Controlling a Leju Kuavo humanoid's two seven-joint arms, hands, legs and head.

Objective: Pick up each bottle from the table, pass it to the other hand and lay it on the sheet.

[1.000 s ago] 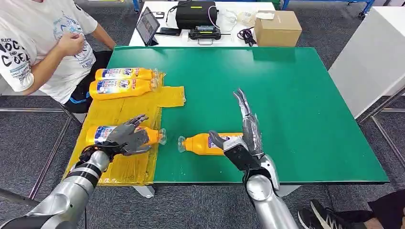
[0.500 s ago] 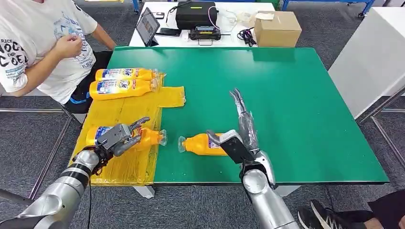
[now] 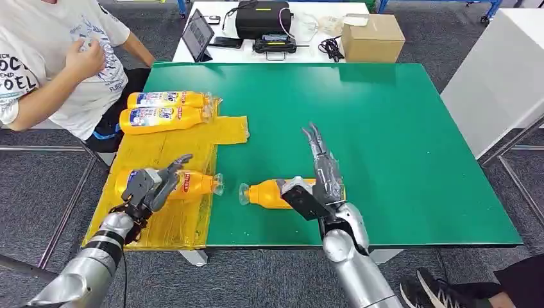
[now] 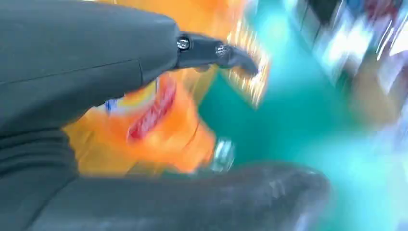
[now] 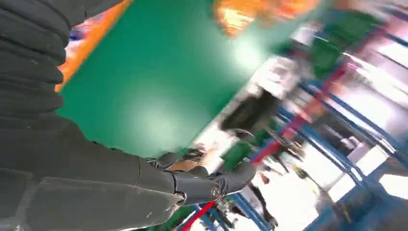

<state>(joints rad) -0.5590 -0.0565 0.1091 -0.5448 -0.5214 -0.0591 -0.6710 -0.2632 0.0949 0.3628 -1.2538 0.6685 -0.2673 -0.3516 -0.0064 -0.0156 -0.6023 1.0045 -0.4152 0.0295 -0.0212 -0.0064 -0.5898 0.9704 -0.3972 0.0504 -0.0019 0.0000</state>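
**Three bottles on the sheet, one on the green table**

At the far left a person in a white printed T-shirt [image 3: 45, 64] sits beside the table corner, one fist raised to the chest. Next along, the yellow sheet [image 3: 160, 151] hangs over the left edge of the green table [image 3: 398, 141]. Two orange bottles lie side by side at its far end, the farther one [image 3: 168, 99] touching the nearer one [image 3: 165, 119], caps pointing right. Closer to the robot, a third orange bottle [image 3: 192, 184] lies on the sheet with its cap at the sheet's right border. The left hand [image 3: 149, 187] sits over that bottle's label end, fingers spread and loosely curved; the blurred left wrist view shows the bottle between thumb and fingers with a gap around it, so the hand grips nothing.

Just right of the sheet, a fourth orange bottle [image 3: 269, 194] lies on bare green surface, cap toward the sheet. The right hand [image 3: 319, 186] stands edge-on at its base end, fingers straight and pointing away from the robot, thumb out toward the bottle; whether it touches is unclear.

Behind the table stands a white desk [image 3: 308, 48] with a tablet [image 3: 197, 35], a black case [image 3: 263, 18] and a cardboard box [image 3: 373, 37].
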